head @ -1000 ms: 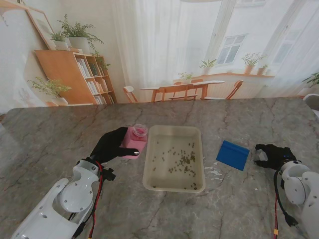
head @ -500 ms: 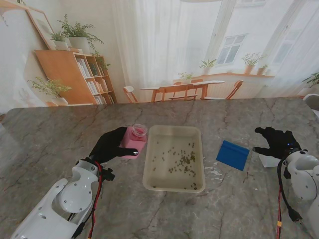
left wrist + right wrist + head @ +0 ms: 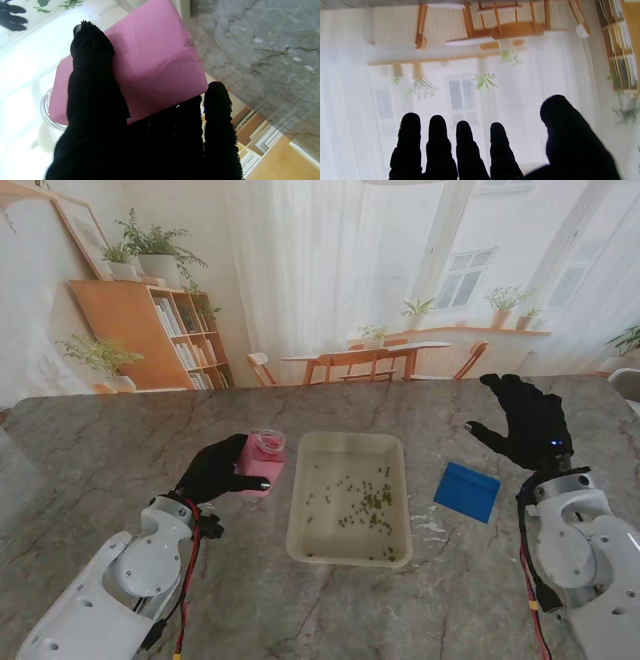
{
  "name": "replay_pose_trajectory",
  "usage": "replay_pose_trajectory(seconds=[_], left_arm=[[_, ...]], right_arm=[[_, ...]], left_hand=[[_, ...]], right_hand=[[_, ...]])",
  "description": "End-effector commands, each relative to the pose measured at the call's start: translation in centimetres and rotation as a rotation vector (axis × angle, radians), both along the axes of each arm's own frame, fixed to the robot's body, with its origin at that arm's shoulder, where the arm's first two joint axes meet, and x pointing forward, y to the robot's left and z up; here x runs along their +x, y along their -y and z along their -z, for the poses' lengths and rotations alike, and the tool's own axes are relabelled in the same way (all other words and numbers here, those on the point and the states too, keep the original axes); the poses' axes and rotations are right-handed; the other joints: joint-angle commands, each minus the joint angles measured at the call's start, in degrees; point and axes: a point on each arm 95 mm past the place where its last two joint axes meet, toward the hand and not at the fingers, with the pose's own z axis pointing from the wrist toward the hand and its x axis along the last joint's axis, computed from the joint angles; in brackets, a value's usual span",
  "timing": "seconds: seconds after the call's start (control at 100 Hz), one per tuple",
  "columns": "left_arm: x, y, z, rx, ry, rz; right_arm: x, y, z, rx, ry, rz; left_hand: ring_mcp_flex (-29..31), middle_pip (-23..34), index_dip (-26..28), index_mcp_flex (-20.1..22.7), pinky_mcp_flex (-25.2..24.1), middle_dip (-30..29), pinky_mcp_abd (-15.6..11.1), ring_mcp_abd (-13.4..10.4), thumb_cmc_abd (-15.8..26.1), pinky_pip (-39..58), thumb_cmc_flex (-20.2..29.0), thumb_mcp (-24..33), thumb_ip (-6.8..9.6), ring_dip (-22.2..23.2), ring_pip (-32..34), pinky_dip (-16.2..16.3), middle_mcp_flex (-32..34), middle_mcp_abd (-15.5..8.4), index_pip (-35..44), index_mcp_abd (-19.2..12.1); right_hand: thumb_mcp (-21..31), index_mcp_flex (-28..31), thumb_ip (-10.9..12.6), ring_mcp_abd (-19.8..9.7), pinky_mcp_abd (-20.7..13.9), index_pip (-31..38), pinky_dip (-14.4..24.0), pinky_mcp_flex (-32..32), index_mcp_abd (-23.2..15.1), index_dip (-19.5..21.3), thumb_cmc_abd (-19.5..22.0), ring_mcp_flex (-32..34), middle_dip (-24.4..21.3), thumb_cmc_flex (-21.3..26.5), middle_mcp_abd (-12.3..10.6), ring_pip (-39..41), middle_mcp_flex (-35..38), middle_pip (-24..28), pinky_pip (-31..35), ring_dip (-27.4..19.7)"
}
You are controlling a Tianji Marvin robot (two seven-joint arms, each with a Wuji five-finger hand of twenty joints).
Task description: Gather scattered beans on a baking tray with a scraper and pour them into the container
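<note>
Pink container sits grasped in the left hand — the left wrist view shows its thumb across the flat side. Right hand hangs spread and empty beyond the blue scraper. Beans dot the cream tray on grey marble table.

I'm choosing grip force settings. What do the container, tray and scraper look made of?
Container: likely plastic or glass, clear rim, pink body, glossy. Tray: cream, smooth, rounded corners, matte; perhaps enamel or plastic. Scraper: flat blue sheet, probably plastic. Left hand holds the container; right hand is open.
</note>
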Motion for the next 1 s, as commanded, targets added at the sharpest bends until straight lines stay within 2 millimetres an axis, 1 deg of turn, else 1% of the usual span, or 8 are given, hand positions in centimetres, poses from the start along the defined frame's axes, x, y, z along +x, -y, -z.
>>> replay_pose_trajectory(seconds=[0.0, 0.1, 0.2, 0.36, 0.44, 0.52, 0.76, 0.99], left_arm=[[0.5, -0.8, 0.6, 0.005, -0.026, -0.011], [1.0, -1.4, 1.4, 0.007, -0.037, -0.027], [1.5, -2.0, 1.9, 0.014, -0.049, -0.037], [2.7, -2.4, 3.0, -0.024, -0.096, -0.058], [3.3, -2.3, 3.7, -0.048, -0.120, -0.069], [3.8, -2.1, 4.4, -0.073, -0.144, -0.081], [4.5, -2.2, 5.8, -0.048, -0.193, -0.070], [4.8, -2.1, 7.1, -0.037, -0.242, -0.074]], right_arm=[[-0.4, -2.4, 0.7, 0.041, -0.011, -0.043], [-0.7, -4.4, 1.2, 0.076, 0.013, -0.063], [-0.7, -5.8, 2.1, 0.095, 0.014, -0.073], [-0.2, -8.1, 4.0, 0.193, -0.022, -0.059], [0.1, -9.2, 4.9, 0.233, -0.045, -0.052], [0.4, -10.0, 5.7, 0.257, -0.067, -0.050], [0.7, -10.7, 6.8, 0.287, -0.103, -0.046], [0.3, -10.3, 7.3, 0.298, -0.112, -0.022]], left_hand=[[-0.7, 6.9, 5.8, 1.3, -0.8, 4.5, -0.3, -4.4, 14.4, -0.2, 12.6, 13.0, 0.57, -0.7, -0.3, 0.1, 4.7, -13.9, 11.2, -13.9], [-0.3, 7.2, 7.4, 0.3, -0.5, 4.8, -1.1, -5.4, 15.0, 0.7, 12.3, 10.6, 0.69, -0.9, -0.5, 0.2, 4.7, -15.4, 13.0, -15.2], [-0.3, 7.5, 7.5, -0.3, 0.0, 4.9, -2.0, -5.9, 15.6, 1.3, 10.6, 10.1, 0.76, -0.9, -0.6, 0.1, 4.4, -15.8, 13.9, -15.6], [-0.7, 7.8, 7.5, -0.8, 0.0, 4.8, -2.9, -6.3, 16.3, 1.7, 9.7, 10.1, 0.71, -1.1, -1.0, -0.1, 4.0, -16.1, 15.1, -15.9], [-1.4, 7.7, 7.3, -1.2, -0.7, 4.6, -2.6, -6.5, 16.6, 1.6, 9.5, 10.1, 0.63, -1.4, -1.5, -0.2, 3.5, -16.2, 15.5, -15.9], [-3.5, 7.4, 6.6, -1.8, -2.9, 3.7, -1.3, -6.3, 16.7, 0.5, 9.6, 10.1, 0.57, -2.7, -3.3, -1.0, 2.7, -16.1, 16.3, -16.1], [-5.3, 5.9, 5.9, -2.4, -5.2, 1.5, -0.3, -6.2, 17.1, -1.4, 9.6, 10.1, 0.51, -5.7, -5.7, -2.5, 1.3, -15.6, 16.8, -15.8], [-6.4, 5.0, 5.4, -2.2, -6.0, 0.7, 0.6, -4.9, 17.2, -1.5, 9.1, 10.0, 0.51, -6.1, -5.4, -3.0, 0.2, -13.5, 16.6, -15.9]], right_hand=[[-1.1, 0.7, 2.0, 0.0, -0.3, 0.3, 1.0, 0.4, 0.2, 0.7, 1.8, 0.9, 0.1, 0.6, 0.0, 0.2, 1.3, -0.4, -0.6, 0.1], [-1.2, 2.2, 2.0, -0.2, -0.1, 1.0, 1.2, 1.2, -0.2, 0.9, 1.9, 1.9, 0.3, 0.7, -0.3, 0.4, 2.9, 0.1, -0.4, 0.3], [-1.3, 3.0, 2.0, -0.3, 0.1, 1.5, 1.4, 1.8, -0.4, 1.0, 1.9, 2.5, 0.6, 0.7, -0.5, 0.7, 3.9, 0.3, -0.3, 0.4], [-1.4, 4.1, 2.1, -0.5, 0.0, 2.0, 1.7, 2.1, -0.7, 1.1, 1.7, 3.0, 0.8, 0.8, -0.8, 0.8, 5.0, 0.5, -0.2, 0.5], [-1.4, 4.4, 2.1, -0.6, -0.1, 2.1, 1.7, 2.2, -0.8, 1.0, 1.7, 3.1, 0.8, 0.8, -0.9, 0.8, 5.2, 0.4, -0.3, 0.6], [-1.4, 4.8, 2.1, -0.5, 0.1, 2.3, 1.8, 2.3, -0.8, 1.0, 1.7, 3.3, 0.8, 0.7, -0.9, 0.8, 5.6, 0.4, -0.3, 0.6], [-1.4, 5.4, 2.1, -0.7, 0.1, 2.5, 2.1, 2.6, -1.0, 0.8, 1.6, 3.8, 0.9, 0.5, -1.0, 0.6, 6.3, 0.3, -0.4, 0.6], [-1.3, 6.5, 2.0, -0.9, 0.3, 2.9, 2.3, 3.0, -1.2, 0.6, 1.5, 4.5, 1.1, 0.5, -1.3, 0.6, 7.4, 0.4, -0.6, 0.7]])
